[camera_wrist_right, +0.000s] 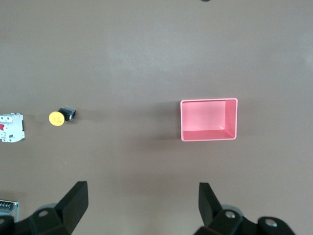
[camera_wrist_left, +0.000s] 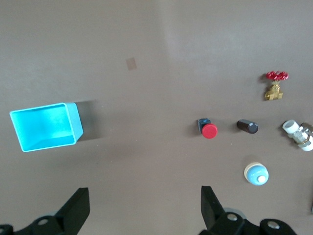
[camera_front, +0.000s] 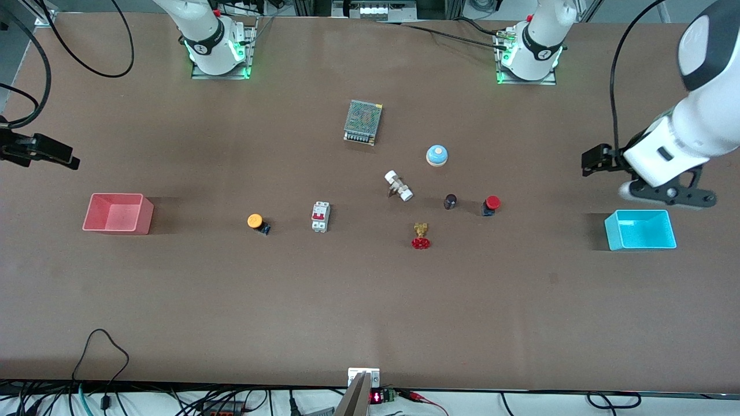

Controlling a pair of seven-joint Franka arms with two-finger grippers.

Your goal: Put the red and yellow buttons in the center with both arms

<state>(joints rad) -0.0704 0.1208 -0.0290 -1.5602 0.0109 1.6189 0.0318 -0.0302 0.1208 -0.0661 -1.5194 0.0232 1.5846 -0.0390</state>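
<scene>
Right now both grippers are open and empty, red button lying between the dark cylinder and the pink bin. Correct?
Not quite. The red button lies between the dark cylinder and the blue bin, not the pink bin, as the front view shows. The rest holds: the left gripper and right gripper both have their fingers spread with nothing between them.

A wide matte brown table (camera_front: 231, 312) fills the view, evenly lit; black cables (camera_front: 173, 398) trail along its near edge, perhaps over a pale floor.
</scene>
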